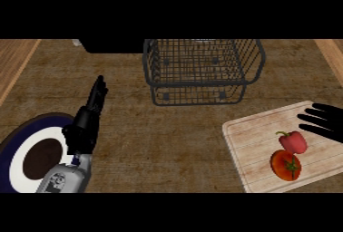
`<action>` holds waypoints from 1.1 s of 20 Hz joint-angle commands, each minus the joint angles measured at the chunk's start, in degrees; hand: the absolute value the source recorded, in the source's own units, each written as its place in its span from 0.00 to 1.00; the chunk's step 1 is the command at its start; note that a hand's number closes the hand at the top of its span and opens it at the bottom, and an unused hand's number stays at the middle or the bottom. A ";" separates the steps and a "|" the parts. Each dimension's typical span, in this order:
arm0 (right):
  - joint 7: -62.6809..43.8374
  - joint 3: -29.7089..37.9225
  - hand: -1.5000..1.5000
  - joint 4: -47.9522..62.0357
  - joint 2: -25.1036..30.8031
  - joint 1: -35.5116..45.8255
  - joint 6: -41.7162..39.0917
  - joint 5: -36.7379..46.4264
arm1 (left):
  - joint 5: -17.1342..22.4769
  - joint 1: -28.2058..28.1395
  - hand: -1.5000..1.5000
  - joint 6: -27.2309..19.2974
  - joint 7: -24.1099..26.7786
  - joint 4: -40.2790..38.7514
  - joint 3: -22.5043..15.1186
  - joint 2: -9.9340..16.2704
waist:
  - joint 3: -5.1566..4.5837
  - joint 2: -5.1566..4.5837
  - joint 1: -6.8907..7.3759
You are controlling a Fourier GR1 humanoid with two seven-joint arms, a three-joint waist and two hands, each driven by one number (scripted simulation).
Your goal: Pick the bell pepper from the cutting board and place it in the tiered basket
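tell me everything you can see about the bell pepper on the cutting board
The bell pepper is small, red and glossy, with a short curved green stem at its upper left end. It lies on its side on the pale wooden cutting board, toward the board's right part. Just below it sits a red tomato, so close that the two seem to touch. The right hand, fingers straight, is above and to the right of it and does not hold it.

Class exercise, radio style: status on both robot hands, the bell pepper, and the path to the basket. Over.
Left robot hand open, idle by plate. Right robot hand open above cutting board, holding nothing. Bell pepper on board beside tomato. Tiered basket unobstructed.
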State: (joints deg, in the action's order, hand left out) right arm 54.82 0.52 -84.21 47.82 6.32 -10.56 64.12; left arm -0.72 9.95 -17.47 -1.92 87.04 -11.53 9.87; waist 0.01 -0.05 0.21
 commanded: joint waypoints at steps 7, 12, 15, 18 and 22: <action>0.55 -3.72 0.00 2.74 -4.59 3.90 -2.79 4.85 | -1.39 -0.56 0.50 2.17 1.94 -1.82 2.04 -1.84 | -0.02 -0.03 0.05; -3.39 -6.43 0.00 -1.79 -7.52 1.45 -4.59 7.95 | -2.32 -1.79 0.50 2.79 1.68 -0.11 2.14 -2.22 | -0.03 0.04 -0.08; -0.78 -2.58 0.00 -2.93 -5.74 -0.01 -5.96 6.82 | -3.68 -1.71 0.50 3.21 -2.41 4.54 1.72 -2.66 | -0.02 0.10 -0.22; -0.22 -3.47 0.00 3.98 -7.84 4.04 -2.33 9.22 | -4.17 0.88 0.50 2.49 1.70 -3.23 3.51 -4.71 | -0.02 0.00 -0.16; 0.05 -3.14 0.00 4.47 -8.78 3.09 -1.98 10.22 | -4.87 -0.85 0.50 3.50 -1.66 1.70 3.57 -4.07 | -0.01 0.06 -0.17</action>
State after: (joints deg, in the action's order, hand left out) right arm 53.05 -2.88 -80.96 40.42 9.63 -12.18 72.89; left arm -5.19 8.75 -14.79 -2.18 88.39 -9.15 5.74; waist -0.01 0.00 0.11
